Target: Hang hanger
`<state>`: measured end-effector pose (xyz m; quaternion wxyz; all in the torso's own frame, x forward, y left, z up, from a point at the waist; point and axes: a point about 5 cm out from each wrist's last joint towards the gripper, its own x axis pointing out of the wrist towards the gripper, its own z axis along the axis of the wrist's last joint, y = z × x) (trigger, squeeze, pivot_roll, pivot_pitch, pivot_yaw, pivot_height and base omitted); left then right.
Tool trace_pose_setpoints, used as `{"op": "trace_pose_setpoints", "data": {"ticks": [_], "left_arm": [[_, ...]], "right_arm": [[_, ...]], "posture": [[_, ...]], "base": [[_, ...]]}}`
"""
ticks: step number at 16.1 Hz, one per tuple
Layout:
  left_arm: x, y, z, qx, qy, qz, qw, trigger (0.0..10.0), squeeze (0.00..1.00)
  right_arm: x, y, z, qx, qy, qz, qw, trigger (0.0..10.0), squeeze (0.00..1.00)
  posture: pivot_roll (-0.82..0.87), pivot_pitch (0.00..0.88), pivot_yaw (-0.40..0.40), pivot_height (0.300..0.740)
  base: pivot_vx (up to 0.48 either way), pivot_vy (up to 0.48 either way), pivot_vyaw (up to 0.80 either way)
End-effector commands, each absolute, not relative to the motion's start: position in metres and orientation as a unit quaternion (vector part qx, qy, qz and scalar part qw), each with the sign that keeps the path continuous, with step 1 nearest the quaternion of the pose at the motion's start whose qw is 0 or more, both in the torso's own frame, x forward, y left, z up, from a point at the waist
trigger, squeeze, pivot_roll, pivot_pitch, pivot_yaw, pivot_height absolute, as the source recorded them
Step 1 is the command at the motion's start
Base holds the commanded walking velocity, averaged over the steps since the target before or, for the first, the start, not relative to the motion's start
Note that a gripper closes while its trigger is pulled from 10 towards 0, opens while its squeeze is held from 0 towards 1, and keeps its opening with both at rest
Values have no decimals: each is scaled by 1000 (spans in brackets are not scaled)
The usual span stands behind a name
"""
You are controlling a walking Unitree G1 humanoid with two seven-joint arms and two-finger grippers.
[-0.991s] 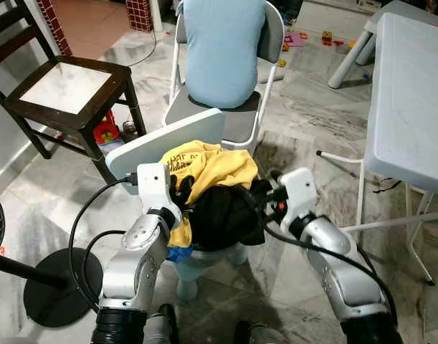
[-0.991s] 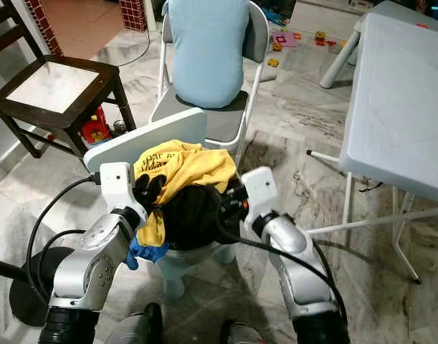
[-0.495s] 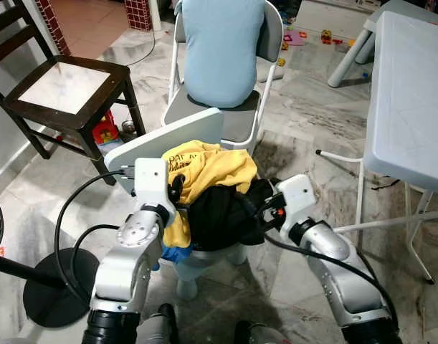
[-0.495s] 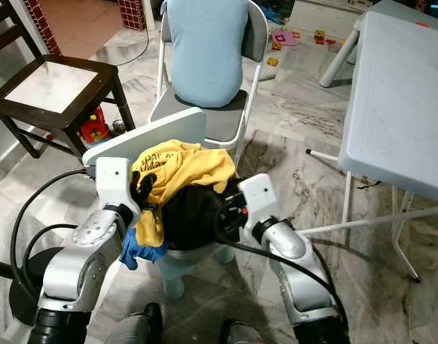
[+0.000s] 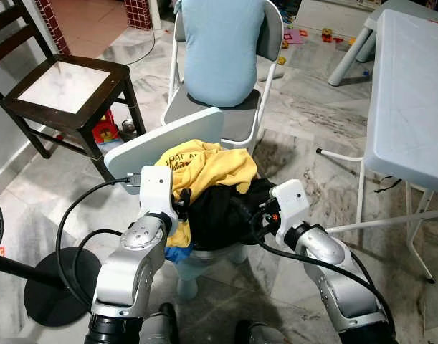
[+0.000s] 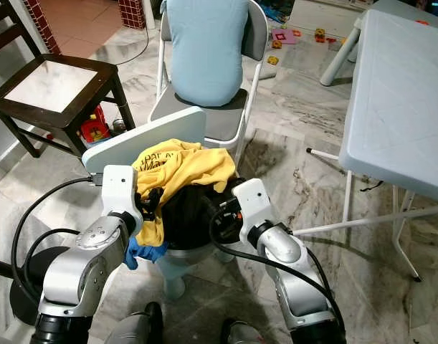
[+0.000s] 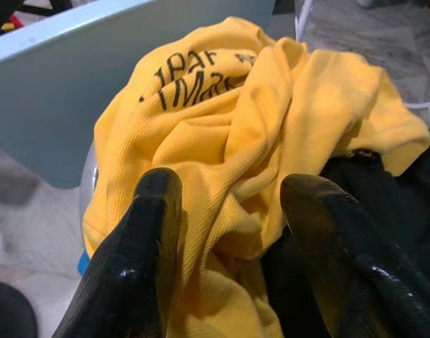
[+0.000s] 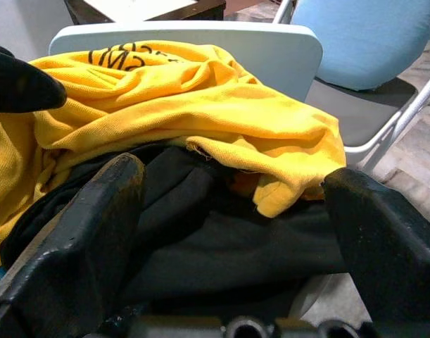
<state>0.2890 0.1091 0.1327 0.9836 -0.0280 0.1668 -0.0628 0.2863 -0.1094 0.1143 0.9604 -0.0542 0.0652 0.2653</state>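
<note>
A heap of clothes lies on a small pale blue chair: a yellow shirt with black lettering on top, a black garment under it, and a bit of blue cloth below. No hanger can be made out. My left gripper is open at the heap's left side, and its fingers straddle a fold of the yellow shirt. My right gripper is open wide at the right side. The black garment lies between its fingers.
A white folding chair with a pale blue cushion stands right behind the heap. A dark wooden chair is at the back left, a white folding table on the right, and a black fan base on the floor at my left.
My right gripper has slid left, closer into the black garment. My left gripper shifted slightly at the yellow shirt's edge. The clothes lie as before.
</note>
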Motion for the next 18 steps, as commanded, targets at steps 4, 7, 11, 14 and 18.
{"op": "trace_pose_setpoints", "data": {"ticks": [4,7,11,14,18], "left_arm": [[283,112,130,-35,184,-59,980,10000,1000],[280,110,118,-43,204,-69,976,10000,0],[278,115,104,-53,224,-60,971,0,0],[281,114,104,-55,218,-62,972,0,0],[282,113,105,-61,214,-62,973,0,0]], "right_arm": [[281,-107,114,-64,61,274,958,10000,0],[281,-104,114,-67,59,280,956,10000,0],[281,-106,114,-71,59,277,956,10000,0],[280,-106,112,-71,61,275,957,10000,0],[281,-107,113,-74,60,277,956,10000,0]], "posture": [[9,232,-60,740],[11,234,-61,740],[1,235,-61,740],[-1,234,-62,740],[-9,237,-71,740]], "base": [[0,0,0],[0,0,0],[0,0,0],[0,0,0],[0,0,0]]}}
